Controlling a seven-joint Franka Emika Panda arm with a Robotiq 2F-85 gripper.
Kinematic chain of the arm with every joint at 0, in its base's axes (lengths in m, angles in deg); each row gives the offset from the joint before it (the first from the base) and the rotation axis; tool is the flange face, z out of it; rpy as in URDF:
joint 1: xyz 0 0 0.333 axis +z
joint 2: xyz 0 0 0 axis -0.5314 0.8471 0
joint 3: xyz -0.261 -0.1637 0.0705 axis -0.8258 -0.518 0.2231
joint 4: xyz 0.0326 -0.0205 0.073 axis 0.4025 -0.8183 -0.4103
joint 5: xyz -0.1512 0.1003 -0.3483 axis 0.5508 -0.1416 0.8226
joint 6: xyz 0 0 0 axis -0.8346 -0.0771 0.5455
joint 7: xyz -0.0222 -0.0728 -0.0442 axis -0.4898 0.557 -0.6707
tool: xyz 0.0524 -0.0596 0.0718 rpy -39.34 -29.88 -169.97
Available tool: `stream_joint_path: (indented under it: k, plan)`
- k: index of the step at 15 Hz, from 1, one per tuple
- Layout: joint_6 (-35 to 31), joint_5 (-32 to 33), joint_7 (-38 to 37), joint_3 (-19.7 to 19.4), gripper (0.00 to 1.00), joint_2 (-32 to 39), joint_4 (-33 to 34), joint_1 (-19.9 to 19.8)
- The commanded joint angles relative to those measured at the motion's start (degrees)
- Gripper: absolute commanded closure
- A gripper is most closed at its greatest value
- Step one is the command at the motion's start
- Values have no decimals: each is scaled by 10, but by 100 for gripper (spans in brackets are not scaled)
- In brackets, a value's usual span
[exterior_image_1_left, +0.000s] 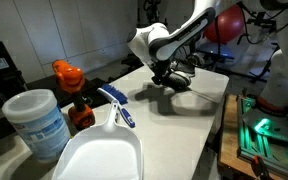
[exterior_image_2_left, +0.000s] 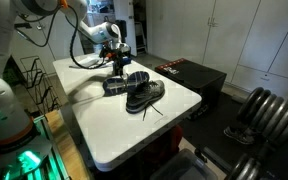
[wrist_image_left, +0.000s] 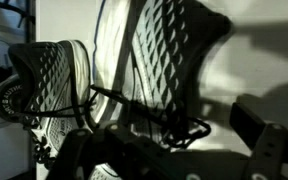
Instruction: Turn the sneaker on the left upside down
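Two black-and-white sneakers lie side by side on the white table [exterior_image_2_left: 114, 130]. In an exterior view one sneaker [exterior_image_2_left: 147, 95] lies nearer the table's front edge, upright on its sole. The other sneaker [exterior_image_2_left: 114, 86] sits right under my gripper [exterior_image_2_left: 120, 68]. In an exterior view the gripper [exterior_image_1_left: 164, 72] hovers just over the pair [exterior_image_1_left: 179, 78]. In the wrist view a diamond-patterned upper [wrist_image_left: 174, 50] fills the top, a second sneaker [wrist_image_left: 44, 80] lies at the left, and loose black laces [wrist_image_left: 159, 115] lie between the fingers of the gripper [wrist_image_left: 169, 140], which is open.
Near one end of the table stand a white dustpan [exterior_image_1_left: 99, 150], a white tub [exterior_image_1_left: 36, 120], an orange and black power drill [exterior_image_1_left: 71, 85] and a blue-handled brush [exterior_image_1_left: 117, 106]. A black box [exterior_image_2_left: 184, 70] sits beside the table's long edge. A red ball [exterior_image_1_left: 224, 25] is behind the arm.
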Motion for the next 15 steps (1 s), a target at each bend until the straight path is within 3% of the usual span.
stream_joint_path:
  k: [1,3,8,13,14,15]
  plan:
    - [-41,-97,56,-3,0,-63,-47,-21]
    - [-29,-146,60,-9,0,-96,-64,-25]
    - [12,-199,97,-24,0,-181,-142,-42]
    - [-19,-231,242,-47,0,-258,-280,-90]
    - [14,-204,200,-37,0,-212,-209,-72]
    - [10,-205,208,-41,0,-220,-225,-80]
